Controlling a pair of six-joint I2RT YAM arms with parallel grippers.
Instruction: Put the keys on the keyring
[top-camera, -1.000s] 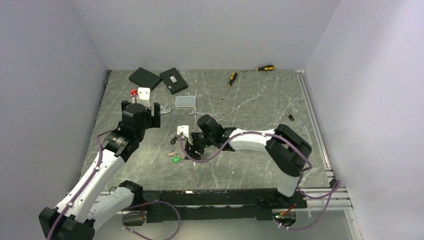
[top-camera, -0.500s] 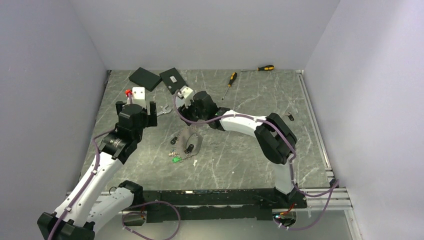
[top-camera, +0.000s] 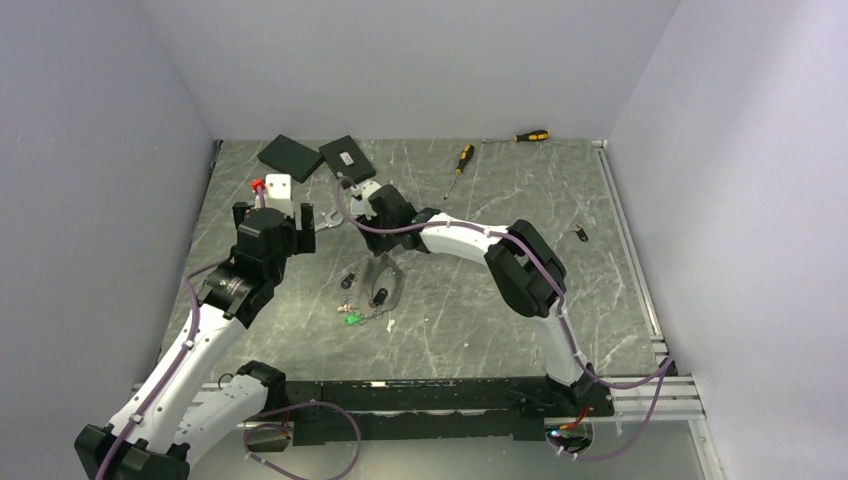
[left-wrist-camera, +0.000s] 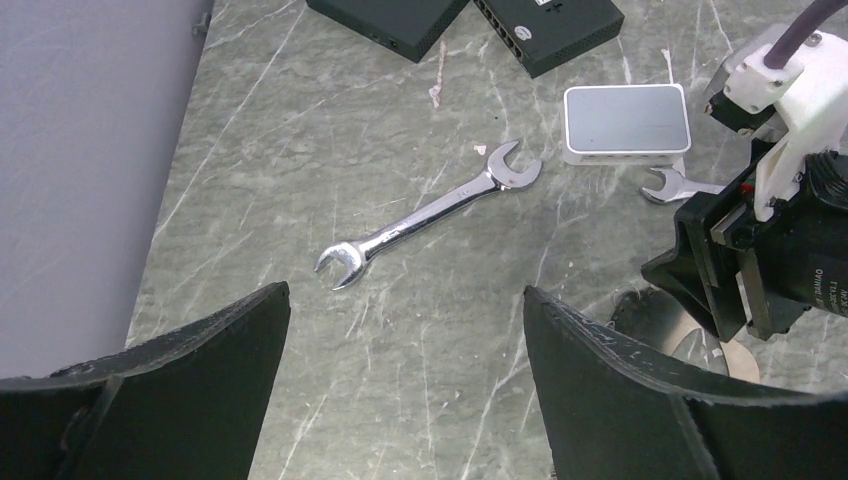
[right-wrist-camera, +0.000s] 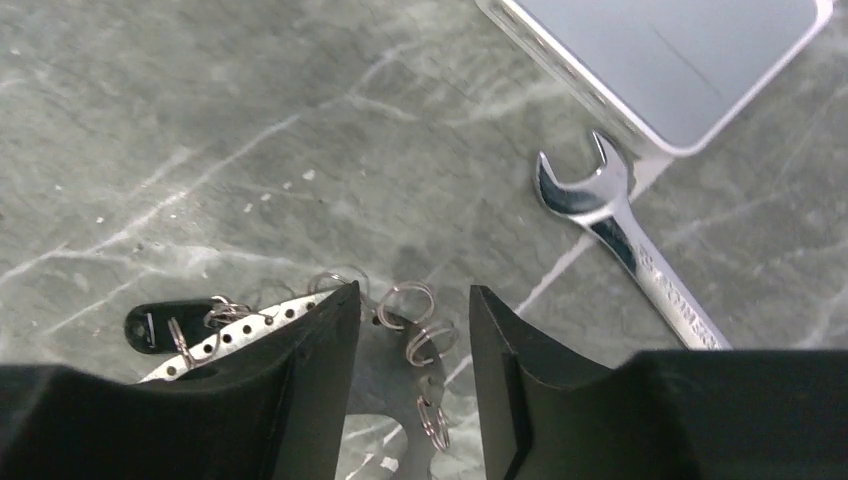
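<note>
Right claw (right-wrist-camera: 412, 300) hovers half-parted, gripping nothing, beside keys (right-wrist-camera: 225, 335) and keyring (top-camera: 399, 282) at the counter's (top-camera: 470, 310) centre (lining up a pick, I'd say); left claw (left-wrist-camera: 405, 295) gapes empty, parked clear toward its left edge.

one flat box (top-camera: 288, 155) lies in the far left corner of the worktop (top-camera: 480, 320), with a second flat box (top-camera: 347, 160) just to its right. one screwdriver (top-camera: 531, 135) lies along the far edge right of the middle, and another screwdriver (top-camera: 459, 160) lies in front of it to the left. a small box (left-wrist-camera: 625, 120) sits in front of the second flat box, with a short spanner (left-wrist-camera: 680, 186) by its near right corner and a long spanner (left-wrist-camera: 430, 213) to its left. the keys (top-camera: 360, 290) cluster left of the middle, at the keyring (top-camera: 386, 282). a lone key (top-camera: 580, 235) lies well apart, near the right edge.
</note>
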